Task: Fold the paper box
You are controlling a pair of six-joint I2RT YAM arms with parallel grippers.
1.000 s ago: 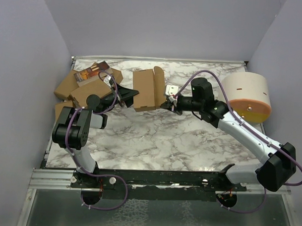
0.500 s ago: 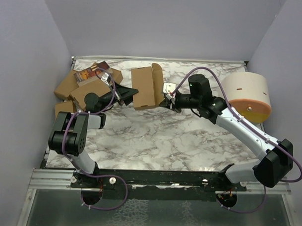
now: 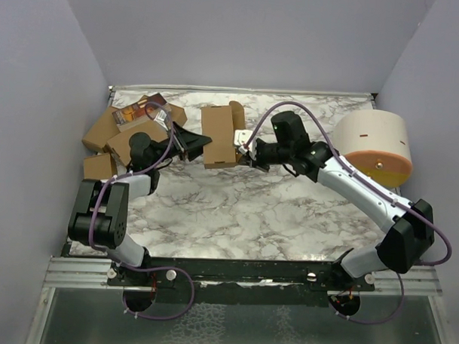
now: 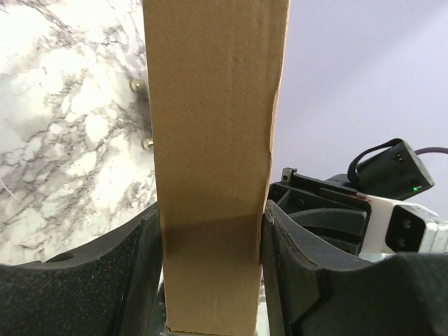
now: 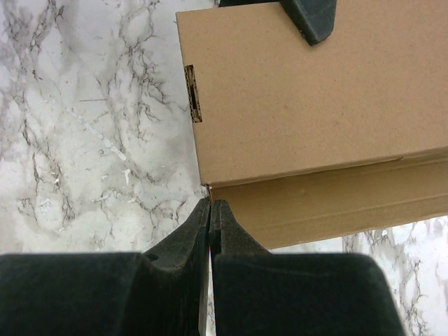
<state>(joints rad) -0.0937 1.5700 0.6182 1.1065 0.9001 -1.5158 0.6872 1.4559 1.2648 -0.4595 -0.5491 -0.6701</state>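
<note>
The paper box (image 3: 218, 138) is at the far middle of the marble table (image 3: 251, 210), btwn the 2 arms. It hangs well above the top. It is already a slim carton, w/ 1 long flap (image 3: 238, 119) standing open along its right side.

The left gripper (image 4: 210, 234) is clamped across the carton's narrow body, 1 pad on each face, so it acts as the holder. The right gripper (image 5: 210, 210) is clenched w/ the flap's thin edge btwn its tips. Those tips touch the corner where the flap's crease begins, near a small slot (image 5: 192, 93).

The step in hand looks like pushing that flap over, w/ its edge pinched btwn the tips. To do it well, the left should grip firmly w/o crushing the thin board. The right should press along the score line, not only at the corner, so the flap bends there instead of buckling. The risk is the carton twisting in the left's hold.

To the left lies a heap of similar cartons (image 3: 121, 130), and to the right a white cylinder w/ orange rim (image 3: 374, 143), both apart from the work
</note>
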